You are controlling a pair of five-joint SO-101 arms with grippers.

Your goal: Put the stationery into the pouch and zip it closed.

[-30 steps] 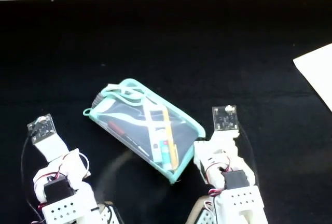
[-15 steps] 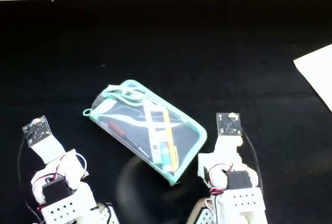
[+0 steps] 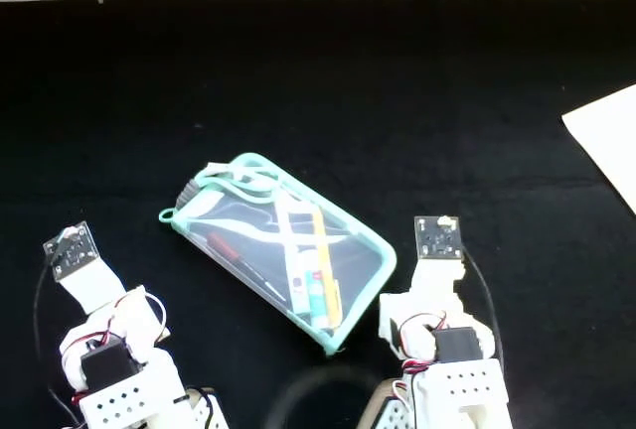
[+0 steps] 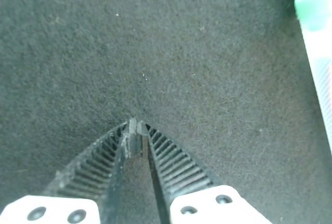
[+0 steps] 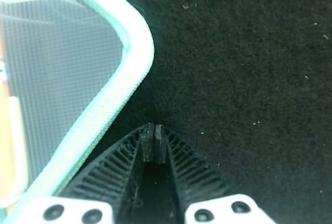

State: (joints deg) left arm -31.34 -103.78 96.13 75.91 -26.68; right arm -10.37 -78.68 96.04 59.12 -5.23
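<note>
Stationery (image 3: 320, 268) sits inside the seemingly zipped pouch (image 3: 238, 222); left gripper (image 4: 136, 130) and right gripper (image 5: 153, 137) are clenched, empty; task looks done

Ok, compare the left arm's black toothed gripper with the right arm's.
The right gripper sits close beside the rounded corner of the teal-rimmed clear mesh pouch, not touching it; the left gripper has bare black cloth around it, the pouch farther off. In the high view the left arm slants outward, while the right arm points straight up the table. Both grippers are shut and empty.
</note>
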